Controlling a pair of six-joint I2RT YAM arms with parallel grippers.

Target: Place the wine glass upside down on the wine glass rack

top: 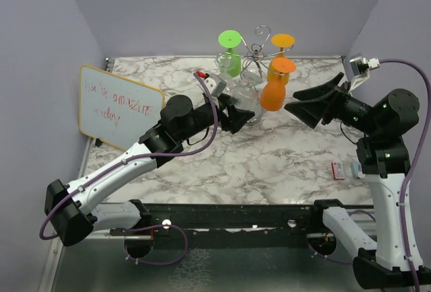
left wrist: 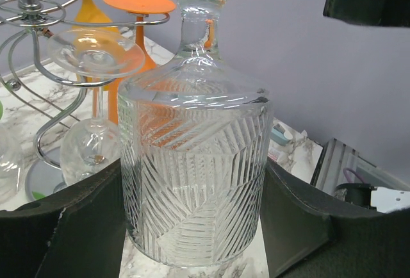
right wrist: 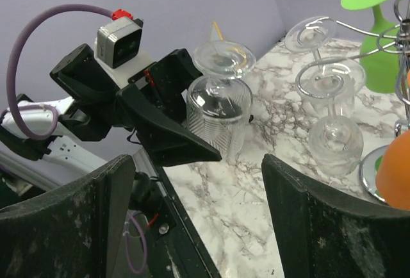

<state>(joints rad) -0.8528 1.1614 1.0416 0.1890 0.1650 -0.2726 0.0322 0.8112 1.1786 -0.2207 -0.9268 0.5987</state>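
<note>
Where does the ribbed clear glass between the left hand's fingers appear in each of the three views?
Top external: the ribbed glass sits just above centre, in the left hand, below the rack.
Left wrist: it fills the middle of the picture, foot uppermost.
Right wrist: upper half, just right of centre, foot uppermost.
Shared landmark: the rack, at top centre, upper left and right edge respectively.
</note>
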